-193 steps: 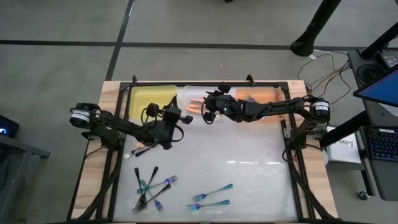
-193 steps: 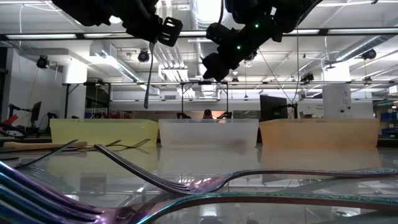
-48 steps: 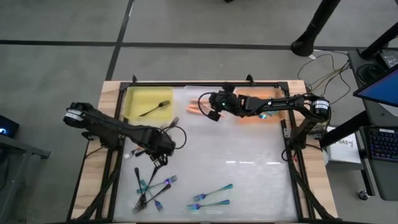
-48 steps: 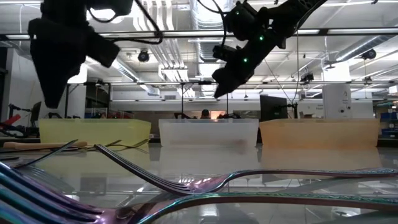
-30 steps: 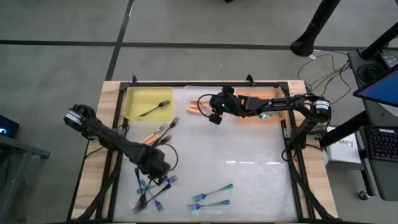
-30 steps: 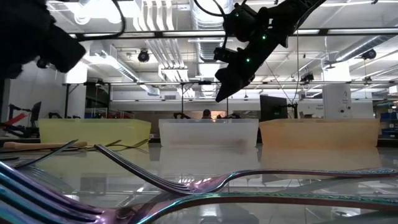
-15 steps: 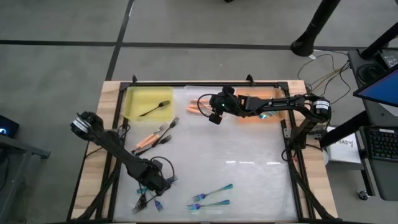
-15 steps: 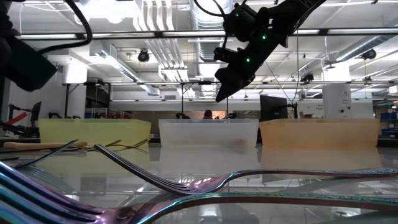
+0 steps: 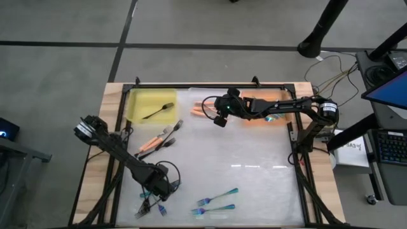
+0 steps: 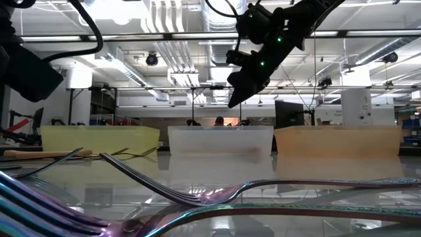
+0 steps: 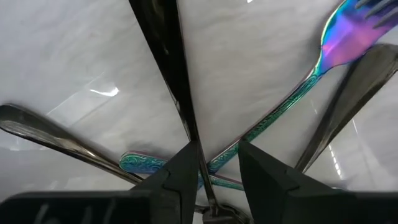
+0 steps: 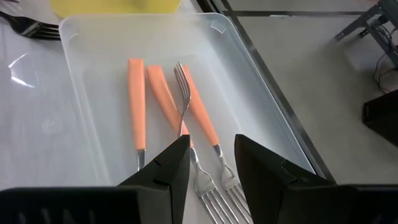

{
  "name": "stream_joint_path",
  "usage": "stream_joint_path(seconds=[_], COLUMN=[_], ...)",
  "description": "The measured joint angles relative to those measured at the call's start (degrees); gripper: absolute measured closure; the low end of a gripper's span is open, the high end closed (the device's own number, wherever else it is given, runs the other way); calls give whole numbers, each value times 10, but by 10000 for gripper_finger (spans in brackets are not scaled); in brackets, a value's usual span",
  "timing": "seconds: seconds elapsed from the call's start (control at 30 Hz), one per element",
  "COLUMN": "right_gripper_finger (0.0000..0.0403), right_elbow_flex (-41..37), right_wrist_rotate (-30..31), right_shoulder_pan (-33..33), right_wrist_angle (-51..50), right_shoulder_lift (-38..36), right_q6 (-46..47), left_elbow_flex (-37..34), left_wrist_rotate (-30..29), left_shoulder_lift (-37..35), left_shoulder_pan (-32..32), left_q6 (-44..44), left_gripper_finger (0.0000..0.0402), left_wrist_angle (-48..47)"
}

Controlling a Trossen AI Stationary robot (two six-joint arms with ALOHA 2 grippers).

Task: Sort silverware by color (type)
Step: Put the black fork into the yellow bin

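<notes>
jaws parted, left gripper straddling black fork

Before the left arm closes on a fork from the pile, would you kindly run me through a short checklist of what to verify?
1. Left claw open: ok, a gap shows between its fingers.
2. Left claw lined up on one piece: ok, a black fork handle runs into the gap.
3. Only that piece in the gap: cannot tell, a teal fork crosses just beside it.
4. Destination ready: ok, the yellow bin holds one black fork and has room.
5. Right claw out of the way: ok, open over the clear bin of orange forks, far from the pile.
</notes>
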Motion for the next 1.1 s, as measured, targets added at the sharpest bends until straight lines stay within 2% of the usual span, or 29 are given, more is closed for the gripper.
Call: stream_joint_path(seconds=[0.2,0.33,0.47,0.7,0.9,1.1], right_gripper_finger=[284,284,284,284,284,284], right_elbow_flex=[0,0,0,0,0,0], right_wrist_rotate=[0,0,0,0,0,0], right_shoulder_pan=[0,0,0,0,0,0], right_wrist_angle=[0,0,0,0,0,-1], right_shoulder_lift=[0,1,2,2,2,2], right_q6=[9,14,14,13,8,-1], left_elbow_flex=[-1,-1,-5,-43,-76,-78], left_wrist_rotate=[-16,-44,-44,-44,-42,-51], left_shoulder_lift=[-33,-42,-42,-41,-34,-32], left_shoulder_pan=[0,0,0,0,0,6], left_q6=[1,0,-1,-5,-15,-11], left_gripper_finger=[304,304,304,304,304,335], left_wrist_angle=[1,-23,-35,32,53,47])
